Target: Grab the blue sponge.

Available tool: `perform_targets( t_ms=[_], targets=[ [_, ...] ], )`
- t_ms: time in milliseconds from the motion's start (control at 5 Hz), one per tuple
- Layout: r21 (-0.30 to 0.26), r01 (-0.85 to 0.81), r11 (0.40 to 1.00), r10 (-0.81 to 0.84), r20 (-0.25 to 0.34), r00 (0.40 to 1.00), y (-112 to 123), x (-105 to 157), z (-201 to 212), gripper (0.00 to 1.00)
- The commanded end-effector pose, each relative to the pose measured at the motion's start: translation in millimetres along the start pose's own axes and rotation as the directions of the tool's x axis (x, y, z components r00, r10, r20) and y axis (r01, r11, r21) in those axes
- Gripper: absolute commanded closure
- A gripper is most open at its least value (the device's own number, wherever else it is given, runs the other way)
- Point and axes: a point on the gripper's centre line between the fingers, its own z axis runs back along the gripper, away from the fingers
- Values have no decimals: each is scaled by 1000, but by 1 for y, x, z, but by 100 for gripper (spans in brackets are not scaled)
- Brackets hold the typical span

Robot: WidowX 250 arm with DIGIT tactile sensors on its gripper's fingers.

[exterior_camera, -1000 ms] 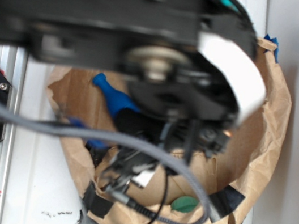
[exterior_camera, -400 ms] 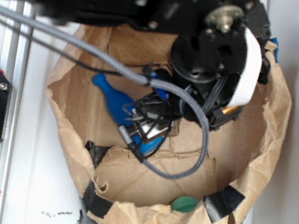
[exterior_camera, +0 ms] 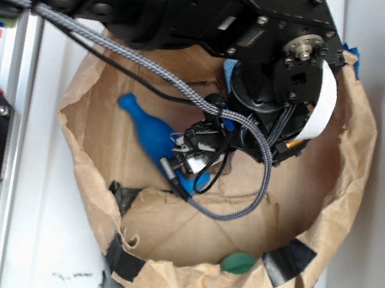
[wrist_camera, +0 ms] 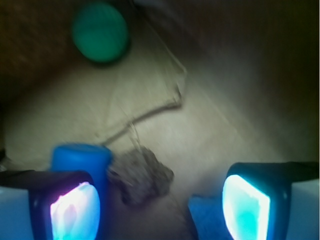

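our fingers (wrist_camera: 160,202) are apart and empty, with the blue sponge (wrist_camera: 205,216) low by the right one, so we should slide away from the blue bottle (wrist_camera: 82,160) before closing.

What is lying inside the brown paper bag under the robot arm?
Inside the brown paper bag lie a glossy blue bottle and a round green object. The open gripper hovers above the floor. A light-blue patch, perhaps the sponge, shows; the arm covers the rest.

A robot lab: aluminium rail (exterior_camera: 21,86), taped brown-paper bin (exterior_camera: 329,211) on white bench.
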Motion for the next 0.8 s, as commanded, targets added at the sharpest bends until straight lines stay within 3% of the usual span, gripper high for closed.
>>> perform_targets(
  t_ms=[0,600],
  targets=[
    [48,64,997,-64,9,998,16,1,13,0],
    [41,82,996,-83,5,997,11,4,16,0]
  ],
)
